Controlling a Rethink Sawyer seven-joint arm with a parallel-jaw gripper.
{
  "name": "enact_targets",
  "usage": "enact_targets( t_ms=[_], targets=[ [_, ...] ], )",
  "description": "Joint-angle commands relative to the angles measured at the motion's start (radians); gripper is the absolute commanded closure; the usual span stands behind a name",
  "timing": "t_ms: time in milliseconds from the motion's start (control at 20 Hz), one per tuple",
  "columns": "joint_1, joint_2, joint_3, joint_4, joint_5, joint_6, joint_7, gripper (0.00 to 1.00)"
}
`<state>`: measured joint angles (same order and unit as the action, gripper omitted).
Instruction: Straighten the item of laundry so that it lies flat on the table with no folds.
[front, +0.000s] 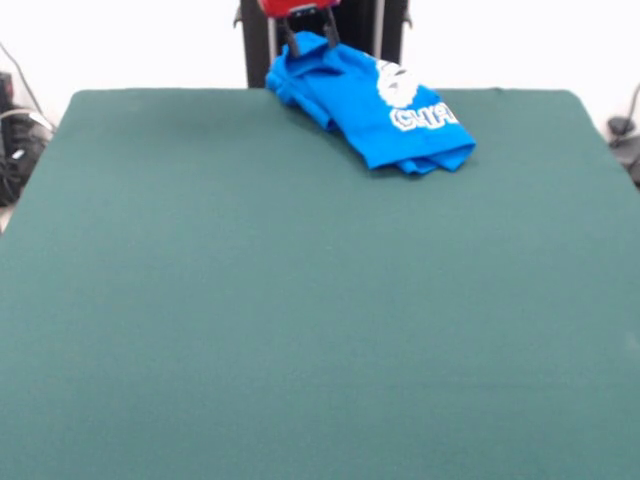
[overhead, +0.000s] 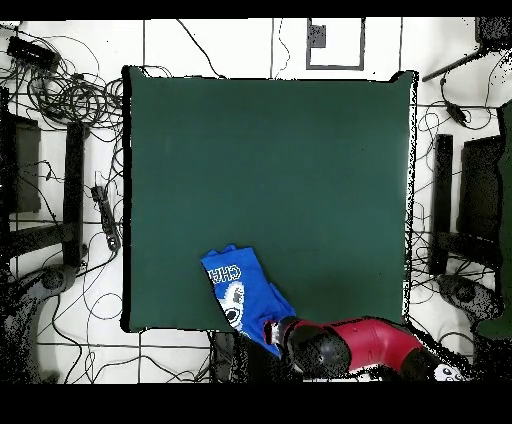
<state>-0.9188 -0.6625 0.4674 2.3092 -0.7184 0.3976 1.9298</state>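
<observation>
Shirt (front: 370, 105) edge pinched by gripper (front: 309, 45)

White block letters are seen on the blue T-shirt (front: 370, 105), partly folded under; only "CH" can be read.

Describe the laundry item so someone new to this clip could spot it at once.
Find the large dark green felt-covered table; at its edge nearest the robot lies a bunched, folded bright blue T-shirt with white print, directly under the red and black arm's pincer. It is the only object on the cloth.
</observation>
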Motion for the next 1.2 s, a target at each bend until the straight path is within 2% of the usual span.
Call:
enact_targets(
  t_ms=[50,550,1200],
  targets=[
    [-0.003,0.022,0.139,0.019,-0.019,0.046,-0.131,0.00],
    [-0.025,0.005,0.166,0.014,-0.012,0.081,-0.137,0.00],
    [-0.080,-0.086,0.242,0.011,0.038,0.170,-0.188,0.00]
  ],
)
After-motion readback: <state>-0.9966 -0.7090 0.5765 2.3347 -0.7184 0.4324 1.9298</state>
